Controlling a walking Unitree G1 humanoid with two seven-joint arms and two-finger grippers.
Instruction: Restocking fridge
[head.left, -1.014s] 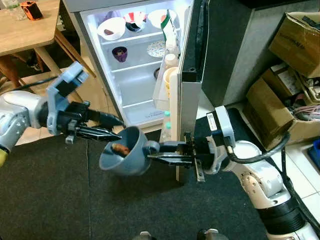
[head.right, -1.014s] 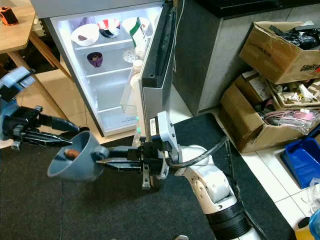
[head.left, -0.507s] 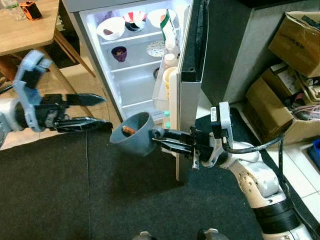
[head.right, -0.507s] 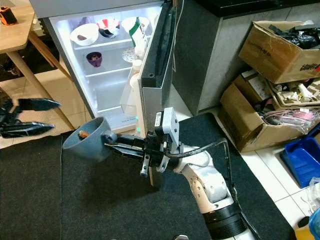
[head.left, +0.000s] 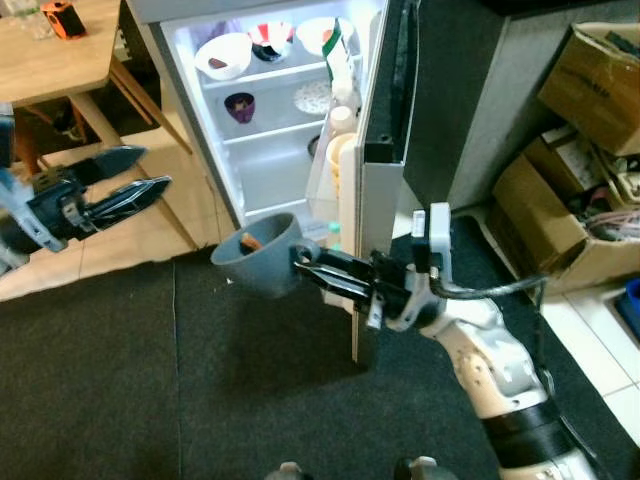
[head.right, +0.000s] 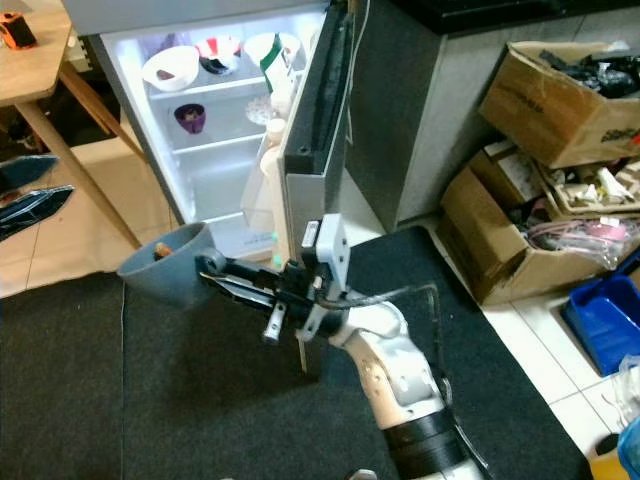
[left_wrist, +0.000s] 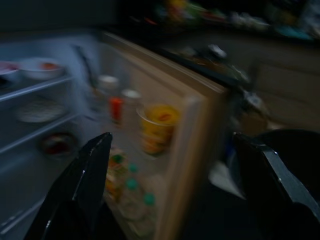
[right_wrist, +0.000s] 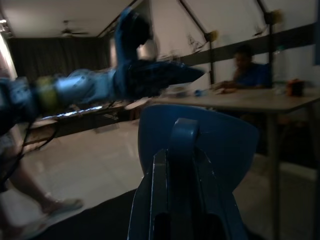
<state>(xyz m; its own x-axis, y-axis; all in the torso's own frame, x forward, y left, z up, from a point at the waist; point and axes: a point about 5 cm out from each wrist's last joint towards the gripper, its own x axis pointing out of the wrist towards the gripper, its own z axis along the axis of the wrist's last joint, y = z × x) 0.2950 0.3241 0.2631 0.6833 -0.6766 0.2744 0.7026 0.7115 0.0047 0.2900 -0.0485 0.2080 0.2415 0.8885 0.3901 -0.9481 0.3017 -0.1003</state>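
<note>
- Fridge (head.left: 262, 140): open and lit, just beyond the right claw (head.left: 312, 268).
- Blue cup (head.left: 258, 264): rigid, likely light; right claw clamped on its handle; keep level, food inside.
- Left claw (head.left: 150, 170): fingers apart, empty, well aside.

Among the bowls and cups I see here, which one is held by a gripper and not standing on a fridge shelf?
The blue-grey cup, gripped at its handle by the right gripper before the open fridge. The white bowl and small purple cup stand on shelves.

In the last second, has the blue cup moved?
Yes. The right gripper has carried the blue cup level through the air, toward the bottom of the open fridge.
</note>
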